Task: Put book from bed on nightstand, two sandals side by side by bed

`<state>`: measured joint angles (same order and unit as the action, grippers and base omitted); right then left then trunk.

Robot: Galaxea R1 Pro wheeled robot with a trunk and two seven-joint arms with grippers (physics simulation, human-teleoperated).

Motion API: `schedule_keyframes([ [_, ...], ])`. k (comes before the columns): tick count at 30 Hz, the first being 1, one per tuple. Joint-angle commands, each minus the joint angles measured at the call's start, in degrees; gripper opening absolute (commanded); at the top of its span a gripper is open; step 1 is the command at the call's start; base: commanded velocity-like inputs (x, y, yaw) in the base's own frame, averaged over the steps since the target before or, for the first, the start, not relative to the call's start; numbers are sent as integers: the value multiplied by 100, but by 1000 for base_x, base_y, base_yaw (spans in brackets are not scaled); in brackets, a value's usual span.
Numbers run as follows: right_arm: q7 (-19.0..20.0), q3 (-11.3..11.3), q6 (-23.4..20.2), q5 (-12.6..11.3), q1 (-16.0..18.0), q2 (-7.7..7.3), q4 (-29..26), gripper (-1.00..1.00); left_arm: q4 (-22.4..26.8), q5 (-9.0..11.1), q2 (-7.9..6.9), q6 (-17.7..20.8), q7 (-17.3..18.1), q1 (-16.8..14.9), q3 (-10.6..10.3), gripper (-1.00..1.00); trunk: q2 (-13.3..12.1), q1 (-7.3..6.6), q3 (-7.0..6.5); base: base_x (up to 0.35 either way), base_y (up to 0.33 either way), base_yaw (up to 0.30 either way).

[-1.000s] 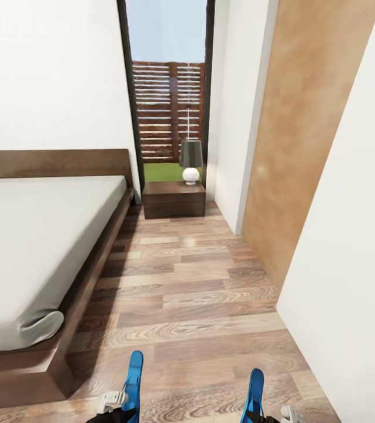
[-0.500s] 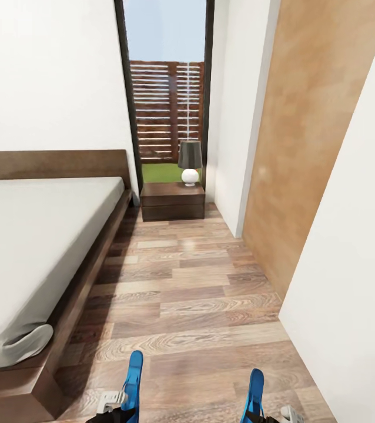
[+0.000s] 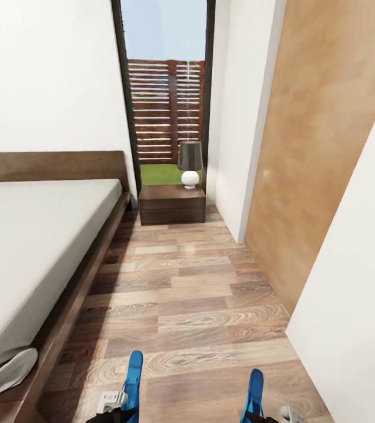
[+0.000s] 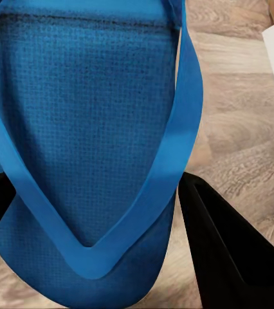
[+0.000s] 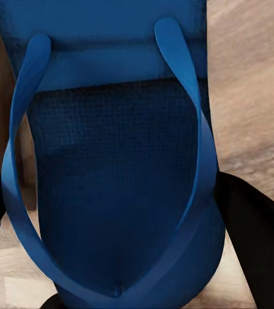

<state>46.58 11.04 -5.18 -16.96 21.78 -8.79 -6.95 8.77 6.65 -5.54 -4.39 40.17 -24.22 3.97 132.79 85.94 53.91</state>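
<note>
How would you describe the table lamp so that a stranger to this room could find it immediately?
Start at the bed and follow its dark headboard toward the tall window. There, in the corner, stands the nightstand, and the lamp sits on top. Its dark shade over a round white base sets it apart from the brown wood around it.

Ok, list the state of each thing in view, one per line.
Left sandal: held in the left pincer, off the floor.
Right sandal: held in the right pincer, off the floor.
Bed: mattress bare, no book visible.
Nightstand: drawers shut, lamp upright on top.
</note>
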Motion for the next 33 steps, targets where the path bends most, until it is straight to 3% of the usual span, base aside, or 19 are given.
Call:
schedule_keyframes([
  [1, 26, 51, -62, -9, 2, 1, 0, -100, -7, -14, 1, -9, 35, -4, 42, -100, 2, 2, 5, 327, 0, 0],
  [18, 19, 48, -62, -9, 2, 1, 1, -100, -7, -14, 1, -9, 35, -4, 51, -100, 2, 2, 5, 327, -2, 0],
  [33, 18, 49, -62, -9, 2, 1, 1, -100, -7, -12, 1, -9, 35, -4, 52, -100, 2, 2, 5, 328, -84, 0],
])
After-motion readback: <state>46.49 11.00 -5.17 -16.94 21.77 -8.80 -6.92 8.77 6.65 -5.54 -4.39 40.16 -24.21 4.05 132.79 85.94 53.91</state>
